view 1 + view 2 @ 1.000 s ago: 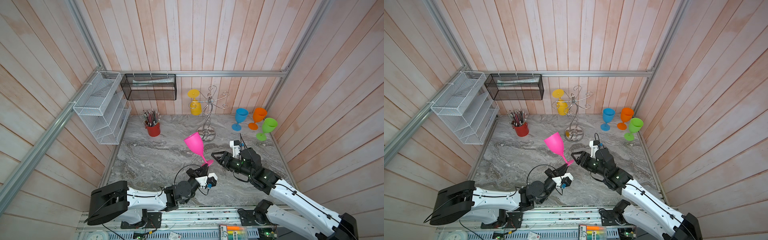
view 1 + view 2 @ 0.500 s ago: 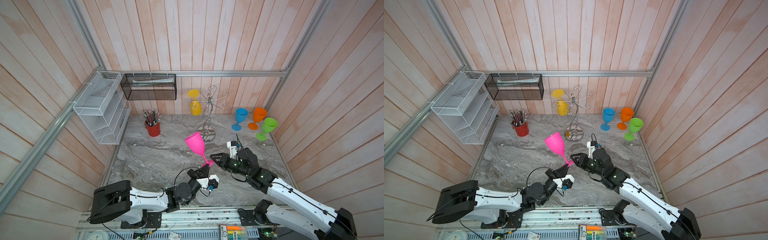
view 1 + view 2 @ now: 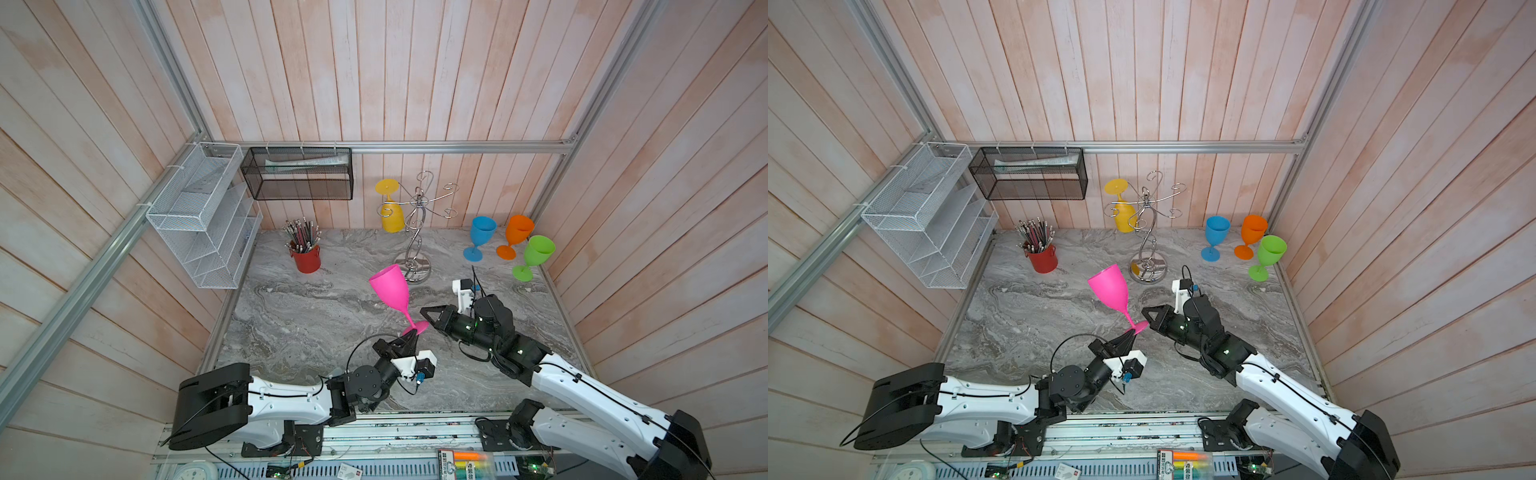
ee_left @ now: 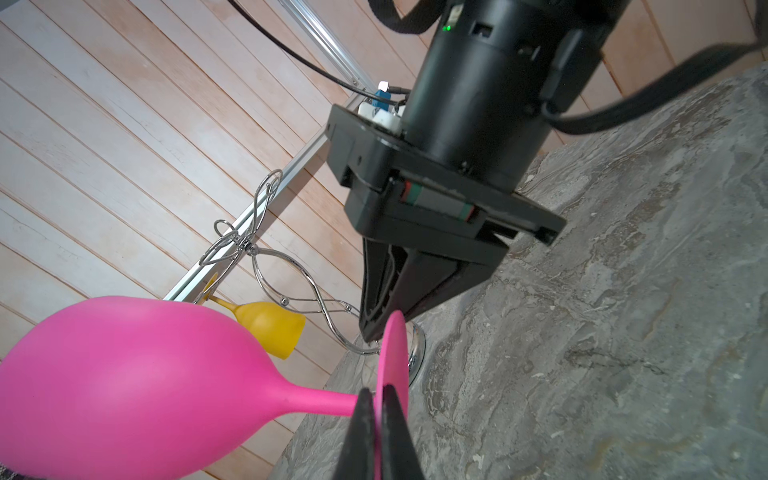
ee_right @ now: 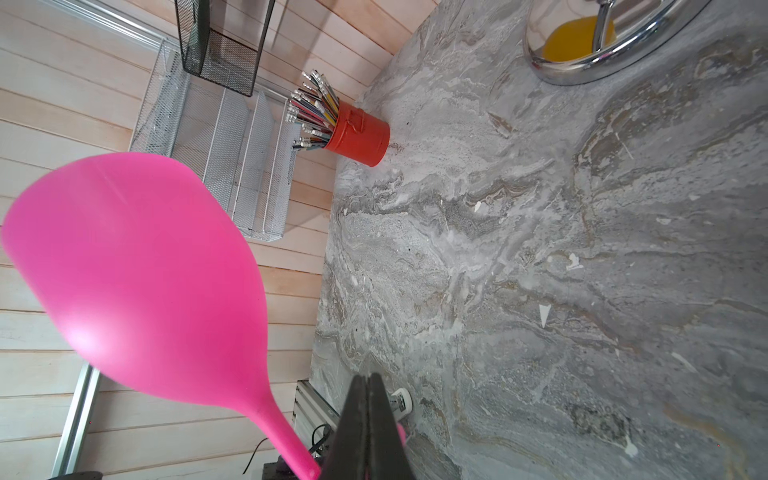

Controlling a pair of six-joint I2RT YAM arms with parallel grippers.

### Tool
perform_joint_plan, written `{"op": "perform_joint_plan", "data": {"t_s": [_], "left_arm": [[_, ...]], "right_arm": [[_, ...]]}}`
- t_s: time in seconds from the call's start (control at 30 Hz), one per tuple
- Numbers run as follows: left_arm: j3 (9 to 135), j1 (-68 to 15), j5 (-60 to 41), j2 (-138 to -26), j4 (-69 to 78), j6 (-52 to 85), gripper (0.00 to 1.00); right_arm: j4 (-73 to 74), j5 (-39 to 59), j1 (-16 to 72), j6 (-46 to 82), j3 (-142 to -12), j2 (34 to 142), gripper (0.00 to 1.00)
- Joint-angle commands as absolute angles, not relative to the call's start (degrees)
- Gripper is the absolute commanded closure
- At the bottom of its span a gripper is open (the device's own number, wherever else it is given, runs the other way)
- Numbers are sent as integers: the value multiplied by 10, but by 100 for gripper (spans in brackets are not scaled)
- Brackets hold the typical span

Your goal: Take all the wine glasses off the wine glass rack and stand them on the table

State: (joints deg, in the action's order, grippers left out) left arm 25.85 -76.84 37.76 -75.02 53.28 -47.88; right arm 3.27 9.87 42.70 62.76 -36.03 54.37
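The left arm lies low along the front of the table (image 3: pixel 311 320), wrist cocked upward. The left tool (image 3: pixel 410 336) is clamped on the foot of the pink glass (image 3: pixel 390 286), which leans in the air in front of the rack (image 3: pixel 419 271), clear of its hooks. The right arm reaches in from the front right with its forearm near level. The right tool (image 3: pixel 427 313) points left, fingers together, tips at the foot's rim; whether they nip it I cannot tell. A yellow glass (image 3: pixel 392 218) hangs from the rack. A second ago the right tool's fingers stood apart; the pink glass has hardly shifted.
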Motion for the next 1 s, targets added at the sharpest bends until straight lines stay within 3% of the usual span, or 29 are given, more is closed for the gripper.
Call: {"op": "perform_joint_plan", "data": {"t_s": [0.0, 0.27, 0.43, 0.53, 0.73, 0.97], "left_arm": [[280, -769, 363, -727, 533, -448, 100], [281, -767, 370, -736, 541, -466, 100], [269, -760, 363, -741, 570, -481, 100], [265, -752, 351, -740, 576, -485, 100], [262, -737, 320, -742, 583, -498, 100], [271, -732, 314, -771, 589, -532, 100]], "right_arm": [[29, 101, 434, 620, -352, 547, 100], [2, 80, 434, 617, -358, 530, 100], [-36, 63, 434, 613, -369, 506, 73], [-48, 62, 434, 615, -373, 494, 63], [-58, 68, 435, 618, -380, 491, 52], [-48, 72, 434, 626, -387, 497, 49]]}}
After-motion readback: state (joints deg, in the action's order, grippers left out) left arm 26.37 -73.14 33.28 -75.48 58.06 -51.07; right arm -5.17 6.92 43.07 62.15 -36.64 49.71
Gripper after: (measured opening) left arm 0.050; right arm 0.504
